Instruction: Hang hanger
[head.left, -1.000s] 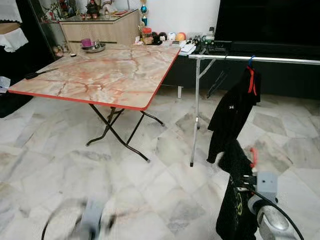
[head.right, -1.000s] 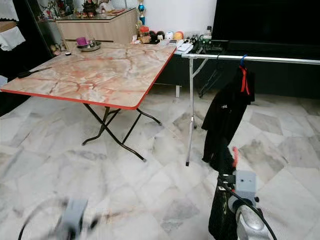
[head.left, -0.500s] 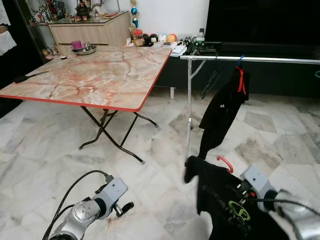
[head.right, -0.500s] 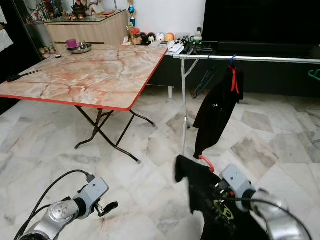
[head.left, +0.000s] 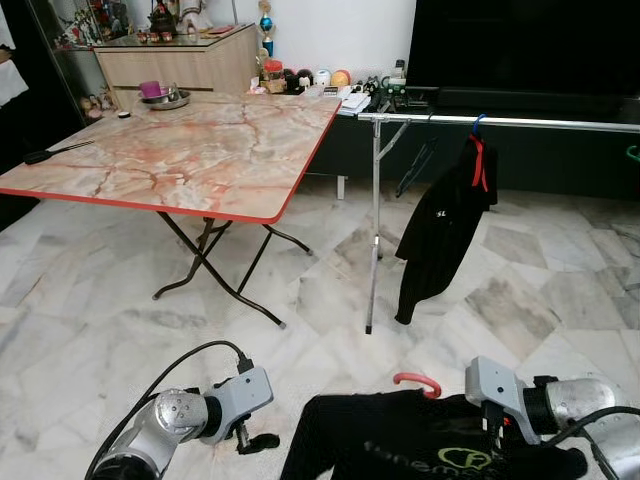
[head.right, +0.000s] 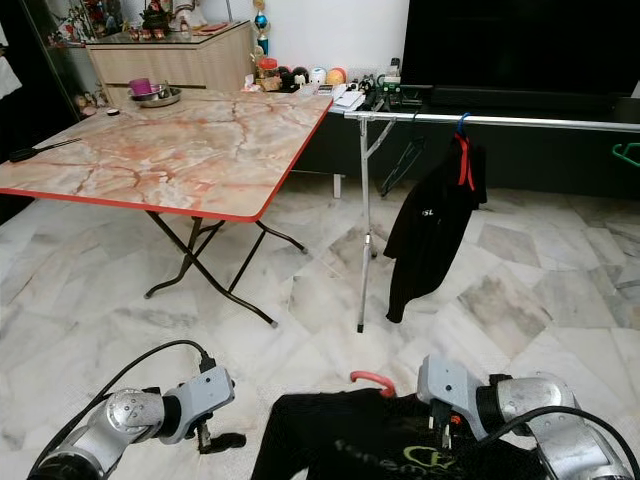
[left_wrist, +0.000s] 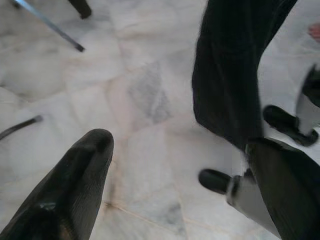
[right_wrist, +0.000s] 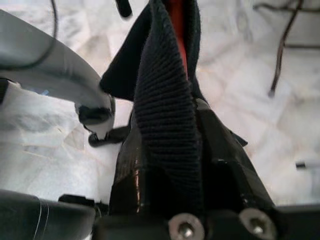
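Note:
A black T-shirt (head.left: 400, 452) on a red hanger, its hook (head.left: 415, 381) sticking up, hangs low in front of me. My right gripper (right_wrist: 172, 150) is shut on the shirt's collar and the hanger inside it. My left gripper (left_wrist: 180, 170) is open, its black fingers (left_wrist: 75, 185) wide apart over the floor just left of the shirt's edge and holding nothing. Ahead on the right stands a silver clothes rail (head.left: 520, 121). Another black shirt (head.left: 445, 225) hangs from it on a blue hanger.
A folding table (head.left: 190, 150) with a marble-pattern top and red edge stands ahead on the left, its crossed legs (head.left: 215, 265) on the floor. The rail's upright post (head.left: 373, 230) is in the middle. A green hanger (head.left: 633, 153) is at the rail's far right. A dark TV unit sits behind.
The view has shifted as I moved. My right arm has turned the shirt from hanging upright to spread low in front. My left arm has come forward beside it.

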